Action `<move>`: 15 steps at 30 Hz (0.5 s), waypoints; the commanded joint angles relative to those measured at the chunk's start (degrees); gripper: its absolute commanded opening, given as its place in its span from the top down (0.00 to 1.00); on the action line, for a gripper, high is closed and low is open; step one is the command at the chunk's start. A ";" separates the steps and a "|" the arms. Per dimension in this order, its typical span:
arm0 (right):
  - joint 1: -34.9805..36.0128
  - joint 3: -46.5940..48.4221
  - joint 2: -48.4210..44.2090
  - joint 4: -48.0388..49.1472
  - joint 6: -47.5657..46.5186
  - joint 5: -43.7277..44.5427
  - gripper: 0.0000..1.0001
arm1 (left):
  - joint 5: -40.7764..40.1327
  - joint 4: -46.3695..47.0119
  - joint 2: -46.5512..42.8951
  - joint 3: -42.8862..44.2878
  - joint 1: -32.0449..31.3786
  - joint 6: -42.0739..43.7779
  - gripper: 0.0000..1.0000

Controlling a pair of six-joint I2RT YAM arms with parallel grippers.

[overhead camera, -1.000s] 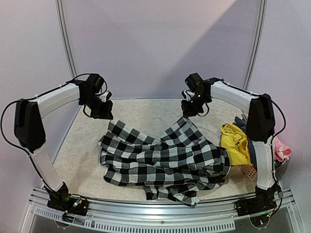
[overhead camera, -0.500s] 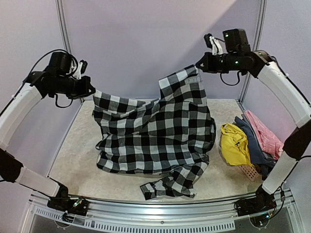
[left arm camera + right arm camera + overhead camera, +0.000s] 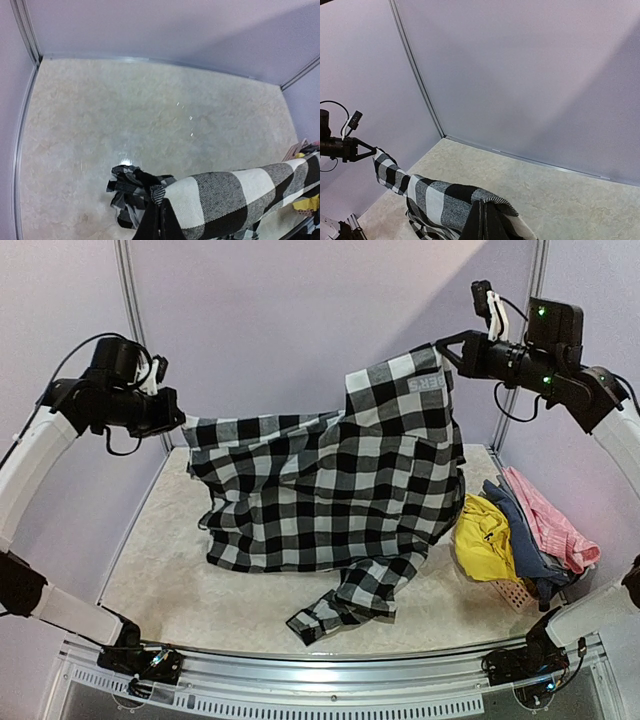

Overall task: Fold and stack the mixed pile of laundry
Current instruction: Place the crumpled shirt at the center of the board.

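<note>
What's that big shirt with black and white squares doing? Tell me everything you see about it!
The checked shirt is soft cloth in black, white and grey squares, with a lettered band near its top right corner. It hangs spread in the air like washing on a line, wrinkled. The left gripper pinches one top corner and the right gripper pinches the other, higher one. Its lowest part trails crumpled on the pale table.
</note>
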 commanded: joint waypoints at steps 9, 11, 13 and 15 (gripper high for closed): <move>-0.12 -18.17 -5.71 2.53 6.85 -0.21 1.00 | 10.01 4.85 16.94 -14.22 0.96 -2.61 1.00; -0.11 -19.07 -5.56 2.18 7.17 0.21 1.00 | 11.78 6.06 20.83 -14.15 0.64 -2.47 1.00; -0.09 -19.32 -5.21 1.87 7.56 0.30 1.00 | 13.02 6.94 24.38 -13.61 0.49 -2.17 1.00; -0.05 -19.20 -4.56 1.50 7.87 0.34 1.00 | 13.43 7.26 27.22 -12.71 0.45 -1.60 1.00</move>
